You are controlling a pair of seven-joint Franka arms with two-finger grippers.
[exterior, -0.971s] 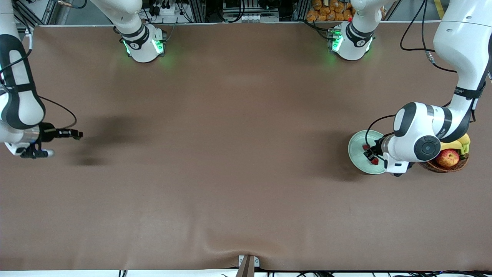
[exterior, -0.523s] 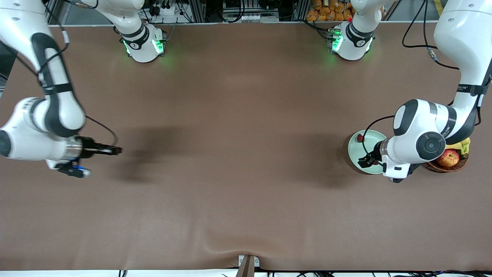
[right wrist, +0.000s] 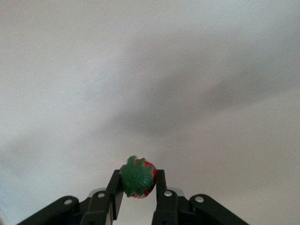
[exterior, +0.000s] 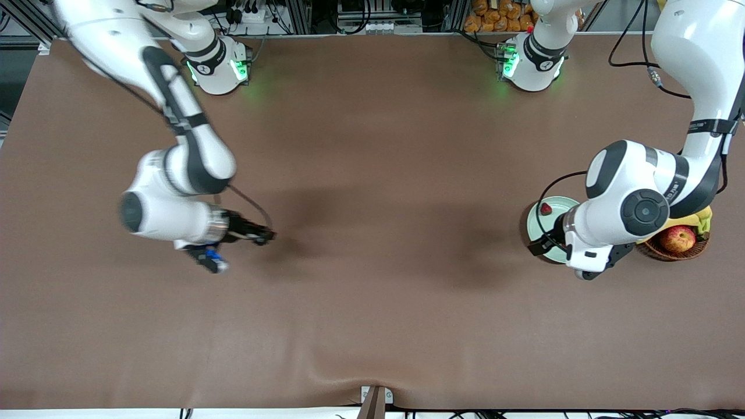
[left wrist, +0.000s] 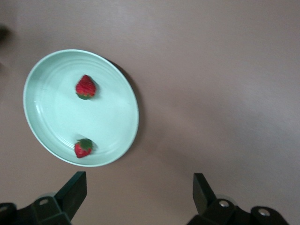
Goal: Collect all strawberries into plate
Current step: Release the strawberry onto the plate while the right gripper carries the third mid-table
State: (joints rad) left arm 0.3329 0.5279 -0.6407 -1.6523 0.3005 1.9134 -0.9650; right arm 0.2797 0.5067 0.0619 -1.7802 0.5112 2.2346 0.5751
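Observation:
The pale green plate point(exterior: 538, 224) point(left wrist: 108, 112) lies at the left arm's end of the table. Two strawberries point(left wrist: 86, 87) point(left wrist: 83, 147) rest in it; the front view shows only one strawberry point(exterior: 546, 208), as the left arm covers the other. My left gripper point(exterior: 538, 247) point(left wrist: 139, 190) hangs open and holds nothing, high beside the plate, toward the middle of the table. My right gripper point(exterior: 269, 235) point(right wrist: 137, 183) is shut on a third strawberry point(right wrist: 137, 177), green cap facing the wrist camera, above bare table toward the right arm's end.
A brown wicker basket point(exterior: 657, 251) stands beside the plate at the left arm's end, mostly under the left arm. It holds a red-yellow apple point(exterior: 678, 238) and a banana point(exterior: 695, 220). Brown cloth covers the whole table.
The right arm has swung from the table's end toward the middle with its strawberry. The left gripper has opened, left a strawberry in the plate and moved up beside the plate.

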